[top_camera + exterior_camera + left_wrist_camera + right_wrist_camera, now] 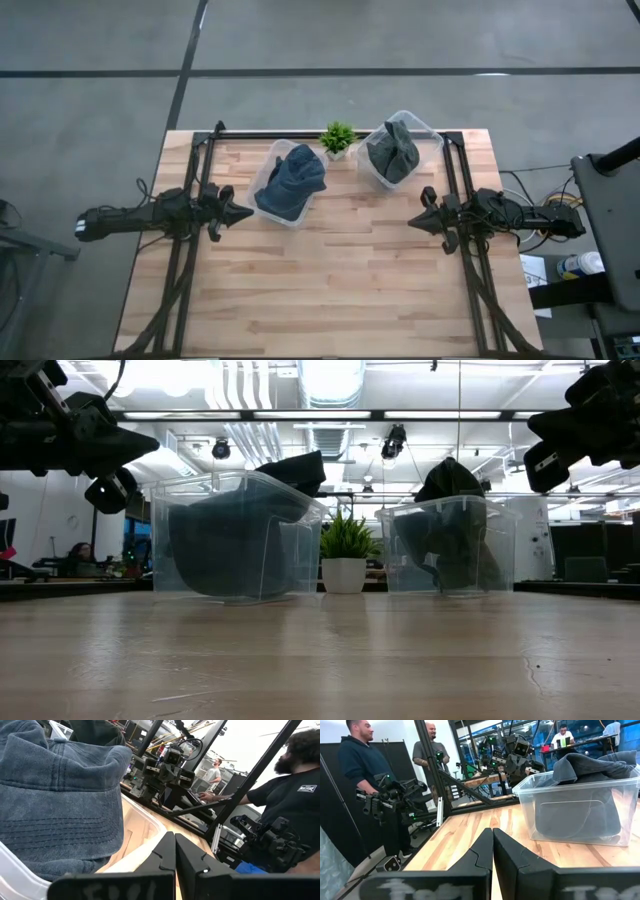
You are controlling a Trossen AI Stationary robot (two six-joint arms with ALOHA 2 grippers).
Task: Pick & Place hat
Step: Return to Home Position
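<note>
A blue cap [293, 180] lies in the left transparent bin [265, 172] near the bench's [330, 290] far edge, a dark cap [393, 152] fills the right bin [430, 128], and the left end effector [248, 212] and right end effector [413, 222] hover empty beside them, fingers pressed together.

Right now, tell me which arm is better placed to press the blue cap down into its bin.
Left. The left tool, shut, sits right beside the clear bin holding the blue cap; the right tool, also shut, is farther off, nearer the other bin.
</note>
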